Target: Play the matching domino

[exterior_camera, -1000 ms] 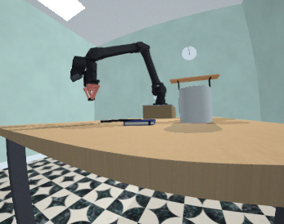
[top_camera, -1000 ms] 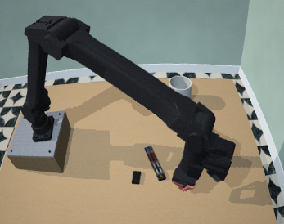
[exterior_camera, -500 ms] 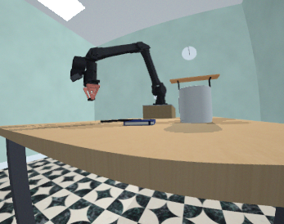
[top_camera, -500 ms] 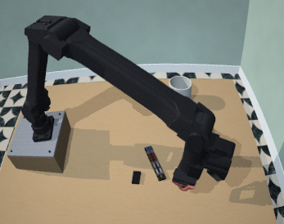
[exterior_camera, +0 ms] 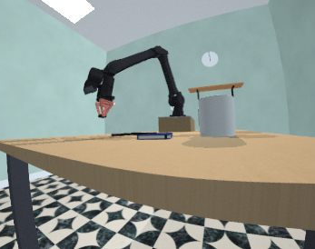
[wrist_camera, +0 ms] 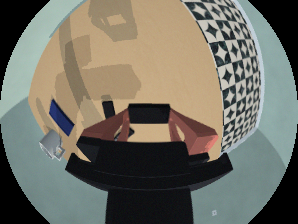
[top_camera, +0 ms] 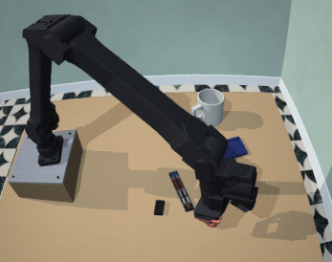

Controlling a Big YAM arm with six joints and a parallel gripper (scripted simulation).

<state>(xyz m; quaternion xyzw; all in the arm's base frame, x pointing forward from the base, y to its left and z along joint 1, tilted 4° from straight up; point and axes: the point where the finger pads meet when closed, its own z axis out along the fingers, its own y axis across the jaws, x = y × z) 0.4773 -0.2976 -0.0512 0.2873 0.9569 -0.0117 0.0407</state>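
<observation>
The domino line point(top_camera: 181, 190) lies flat and face up in front of the arm, slanting, with blue pips at its back end and a yellow pip at its near end. A face-down black domino point(top_camera: 159, 207) lies to its left. Another black domino point(wrist_camera: 108, 108) lies on the table in the wrist view; the arm hides it in the top view. A dark piece point(wrist_camera: 131, 132) shows partly behind the left finger; I cannot tell which. My gripper point(top_camera: 210, 221) point(exterior_camera: 102, 114) point(wrist_camera: 149, 111) is high above the table, right of the line, shut on a black domino point(wrist_camera: 149, 114), plain side toward the wrist camera.
A blue book point(top_camera: 236, 147) point(exterior_camera: 154, 135) point(wrist_camera: 61, 118) lies behind the line, to the right. A white mug point(top_camera: 211, 108) point(exterior_camera: 217, 116) point(wrist_camera: 49, 143) stands farther back. The arm's base block point(top_camera: 44, 155) point(exterior_camera: 176, 124) is at the left of the top view.
</observation>
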